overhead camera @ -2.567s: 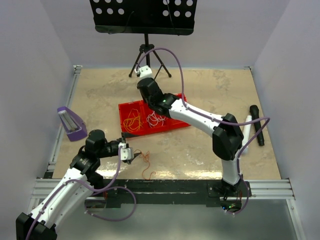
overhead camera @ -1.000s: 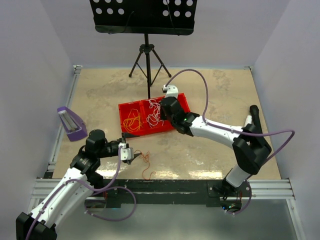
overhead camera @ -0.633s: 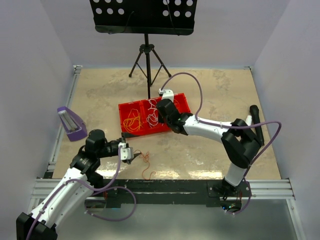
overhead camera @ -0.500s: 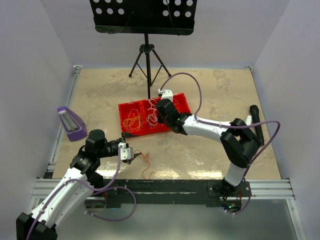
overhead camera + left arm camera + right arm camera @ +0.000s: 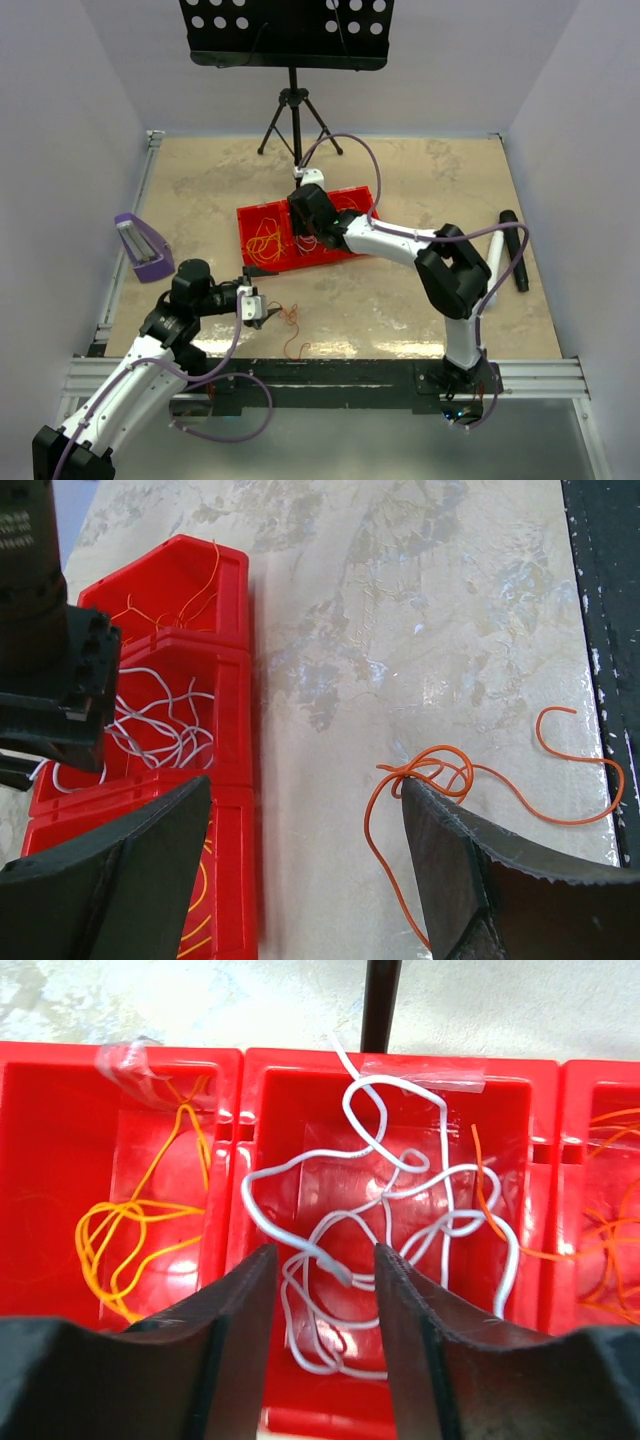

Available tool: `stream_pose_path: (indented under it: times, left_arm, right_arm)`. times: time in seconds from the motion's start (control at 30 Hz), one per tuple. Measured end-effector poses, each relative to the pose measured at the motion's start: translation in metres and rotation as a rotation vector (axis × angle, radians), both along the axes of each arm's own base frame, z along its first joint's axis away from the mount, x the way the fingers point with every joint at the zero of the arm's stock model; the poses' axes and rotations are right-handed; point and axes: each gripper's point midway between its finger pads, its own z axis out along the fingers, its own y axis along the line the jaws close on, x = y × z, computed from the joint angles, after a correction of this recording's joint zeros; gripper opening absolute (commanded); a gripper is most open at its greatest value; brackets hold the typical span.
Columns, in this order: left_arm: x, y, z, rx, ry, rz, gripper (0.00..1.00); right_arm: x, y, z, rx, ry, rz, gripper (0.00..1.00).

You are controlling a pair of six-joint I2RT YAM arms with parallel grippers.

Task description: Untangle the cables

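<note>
A red tray [image 5: 248, 262] with three compartments lies mid-table. In the right wrist view its middle one holds white cables [image 5: 405, 1210], with yellow cables [image 5: 140, 1230] to the left and orange cables [image 5: 600, 1245] to the right. My right gripper [image 5: 325, 1260] hangs open just above the white cables, a loose strand end between its fingers but not pinched. It shows from above as the right gripper [image 5: 306, 228]. One orange cable [image 5: 450, 780] lies on the table by the front edge. My left gripper [image 5: 305, 790] is open and holds nothing, its right finger [image 5: 450, 860] beside that cable.
A black music stand [image 5: 290, 40] on a tripod [image 5: 295, 110] stands behind the tray. A purple object [image 5: 140, 245] sits at the left edge. A black cylinder [image 5: 515, 250] and a white one [image 5: 493, 255] lie at the right. A dark strip [image 5: 600, 630] borders the front.
My right gripper has come down to the middle compartment and its jaws have opened. The left arm and the orange cable have not moved.
</note>
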Motion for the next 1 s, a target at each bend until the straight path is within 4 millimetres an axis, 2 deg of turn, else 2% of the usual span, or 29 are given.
stream_pose_path:
  times: [0.1,0.3,0.37,0.47,0.57,0.67,0.73,0.87,1.0]
  left_arm:
    - [0.0,0.0,0.0,0.001,0.003,0.0,0.81]
    - [0.0,0.0,0.0,0.0,0.001,0.001,0.81]
    - [0.001,0.0,-0.001,0.001,0.003,0.002,0.82]
    - [0.001,0.0,-0.001,0.003,0.006,0.002,0.82]
    - [0.002,0.0,-0.001,0.001,0.005,0.002,0.82]
    - [0.003,-0.001,0.0,-0.001,-0.001,0.002,0.82]
    - [0.003,-0.001,0.0,-0.001,-0.001,0.002,0.81]
    - [0.003,-0.001,0.0,0.001,-0.002,0.003,0.81]
    - [0.003,-0.001,0.0,0.003,-0.007,0.001,0.81]
  right_arm:
    - [-0.004,-0.004,0.015,0.003,-0.001,0.006,0.56]
    - [-0.008,-0.015,0.054,0.042,-0.027,0.006,0.56]
    - [-0.008,-0.024,0.067,0.071,-0.035,0.0,0.56]
    - [-0.002,-0.05,0.077,0.116,-0.028,-0.031,0.56]
    - [0.015,-0.089,0.073,0.165,-0.001,-0.097,0.56]
    - [0.031,-0.115,0.06,0.201,0.039,-0.145,0.57]
    - [0.035,-0.117,0.05,0.217,0.065,-0.148,0.57]
    - [0.033,-0.107,0.028,0.241,0.127,-0.114,0.57]
    - [0.03,-0.099,0.019,0.256,0.161,-0.091,0.57]
